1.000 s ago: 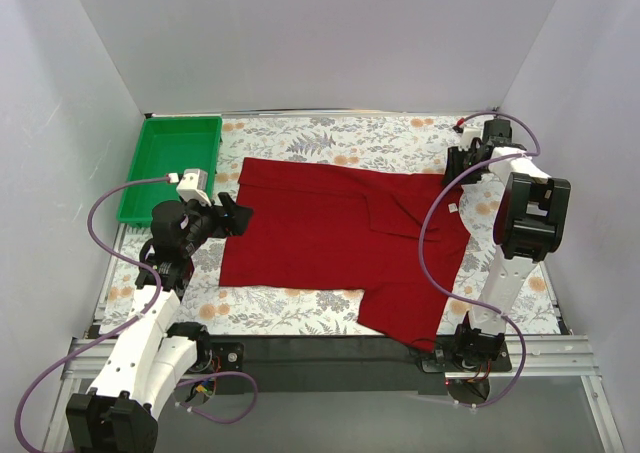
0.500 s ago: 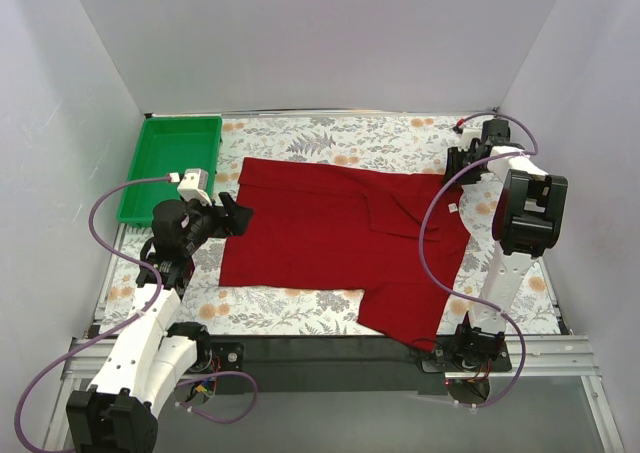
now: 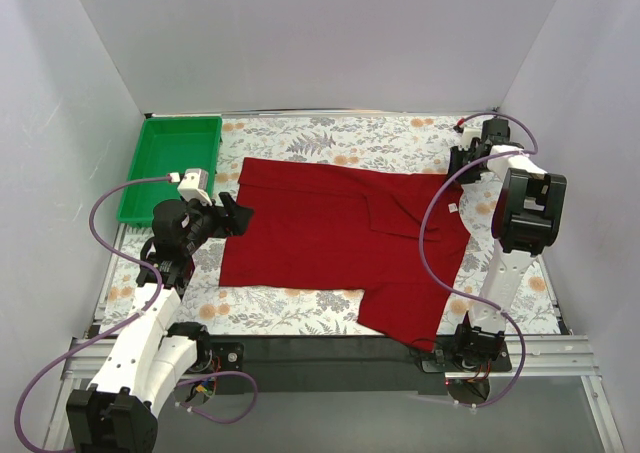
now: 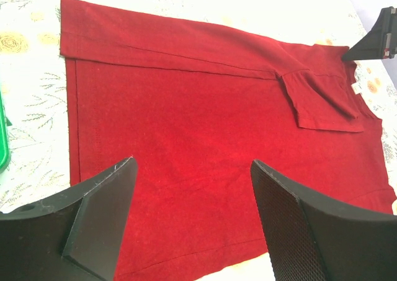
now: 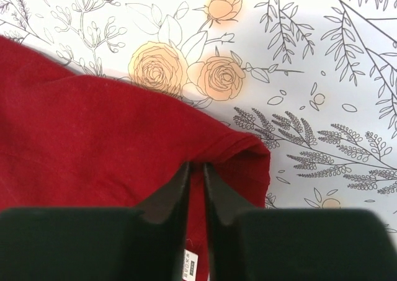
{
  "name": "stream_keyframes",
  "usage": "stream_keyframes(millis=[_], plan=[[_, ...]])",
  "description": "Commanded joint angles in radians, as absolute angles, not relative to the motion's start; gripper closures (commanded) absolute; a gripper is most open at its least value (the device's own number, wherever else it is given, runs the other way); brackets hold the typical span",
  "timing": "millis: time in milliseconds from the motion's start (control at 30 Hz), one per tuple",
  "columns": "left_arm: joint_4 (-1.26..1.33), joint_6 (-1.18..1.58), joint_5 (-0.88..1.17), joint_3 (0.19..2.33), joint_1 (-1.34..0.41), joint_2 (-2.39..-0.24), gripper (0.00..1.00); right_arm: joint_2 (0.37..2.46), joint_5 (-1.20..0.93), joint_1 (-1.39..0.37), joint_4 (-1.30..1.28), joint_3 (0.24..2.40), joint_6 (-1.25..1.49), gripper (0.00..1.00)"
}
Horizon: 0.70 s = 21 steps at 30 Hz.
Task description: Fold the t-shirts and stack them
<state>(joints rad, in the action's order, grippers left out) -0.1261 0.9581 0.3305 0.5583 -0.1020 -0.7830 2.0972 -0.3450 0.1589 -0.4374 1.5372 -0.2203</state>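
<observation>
A dark red t-shirt [image 3: 340, 233] lies spread flat across the flowered table, one sleeve [image 4: 322, 101] folded in over its body. My left gripper [image 3: 240, 216] hangs just over the shirt's left edge, its jaws wide apart with only cloth [image 4: 198, 107] below them and nothing between them. My right gripper [image 3: 462, 168] is down at the shirt's far right corner. In the right wrist view its jaws [image 5: 196, 166] stand almost together, pinching a raised fold of the red cloth [image 5: 93, 144] near the collar.
A green plastic tray [image 3: 170, 168] sits at the back left, beside the shirt's far left corner. A small white label [image 5: 190, 265] shows on the cloth under the right fingers. White walls enclose the table on three sides.
The right gripper's jaws have narrowed onto the fold of cloth at the shirt's corner. The left arm and the shirt have not moved.
</observation>
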Motion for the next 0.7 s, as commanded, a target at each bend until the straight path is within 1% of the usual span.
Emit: stream_keyframes(millis=[0,67,100,133,200,433,667], plan=[[-0.107,0.948,0.342,0.565,-0.106,-0.787,0.32,2.117,-0.368,0.170,-0.420,1.591,-0.203,0.84],[-0.109,0.950,0.341,0.565,-0.106,-0.788,0.31,2.123,-0.373,0.173,-0.419,1.601,-0.201,0.88],[-0.109,0.948,0.342,0.565,-0.106,-0.790,0.31,2.125,-0.373,0.175,-0.417,1.606,-0.199,0.93],[-0.109,0.946,0.341,0.563,-0.106,-0.788,0.31,2.125,-0.373,0.175,-0.416,1.609,-0.198,0.96],[-0.107,0.948,0.339,0.563,-0.106,-0.792,0.31,2.123,-0.377,0.178,-0.408,1.617,-0.195,0.99],[-0.110,0.946,0.341,0.563,-0.106,-0.798,0.31,2.125,-0.393,0.199,-0.384,1.649,-0.173,0.99],[-0.110,0.943,0.341,0.563,-0.106,-0.810,0.31,2.171,-0.420,0.206,-0.364,1.704,-0.147,0.99]])
